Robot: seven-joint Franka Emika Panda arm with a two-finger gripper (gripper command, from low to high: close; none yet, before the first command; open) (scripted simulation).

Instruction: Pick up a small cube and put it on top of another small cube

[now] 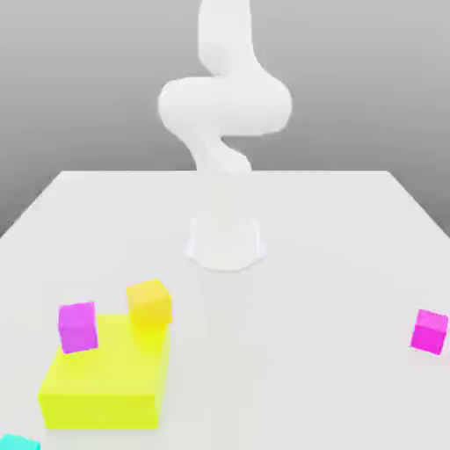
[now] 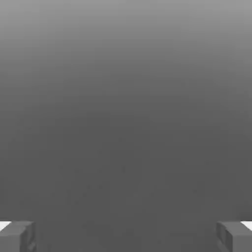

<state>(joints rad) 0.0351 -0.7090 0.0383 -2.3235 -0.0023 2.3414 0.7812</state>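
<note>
hand view: claw [image 2: 126, 236] spread wide; exterior view: small cube [image 1: 430, 331] on table [image 1: 334, 264].

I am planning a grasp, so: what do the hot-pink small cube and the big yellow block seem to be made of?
The hot-pink small cube: evenly coloured, matte, perhaps plastic or painted wood; flat faces without gloss or texture. The big yellow block: the same plain matte look with sharp edges. Both are simulator renders, so the true material stays open.

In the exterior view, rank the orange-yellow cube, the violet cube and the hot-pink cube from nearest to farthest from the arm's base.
1. Orange-yellow cube, just to the exterior view's left of the base.
2. Violet cube, further to the exterior view's left.
3. Hot-pink cube, alone at the exterior view's right edge.
</note>
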